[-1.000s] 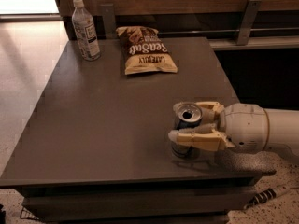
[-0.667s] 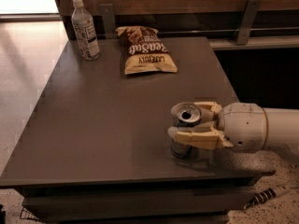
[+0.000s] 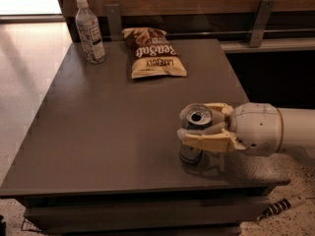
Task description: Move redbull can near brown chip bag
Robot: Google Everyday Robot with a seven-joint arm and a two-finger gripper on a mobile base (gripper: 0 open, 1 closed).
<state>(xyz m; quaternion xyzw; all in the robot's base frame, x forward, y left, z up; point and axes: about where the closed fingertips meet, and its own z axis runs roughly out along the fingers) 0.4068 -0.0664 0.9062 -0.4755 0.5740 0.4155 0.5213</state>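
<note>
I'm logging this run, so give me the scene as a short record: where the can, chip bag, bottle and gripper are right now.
redbull can: upright, near the front right edge of the table, held in the gripper
gripper: reaches in from the right, closed on the can
brown chip bag: lies flat at the back of the table, far from the can
plastic bottle: upright, back left corner, left of the bag
task state: can not yet near the bag

Open table (image 3: 108, 127) is found between the brown chip bag (image 3: 153, 53) and the gripper (image 3: 189, 127), which is clasped round the redbull can (image 3: 190, 154) well in front of the bag, while passage is blocked by a bottle (image 3: 90, 31) near the bag's left and a rail (image 3: 211, 34) just behind it.
</note>
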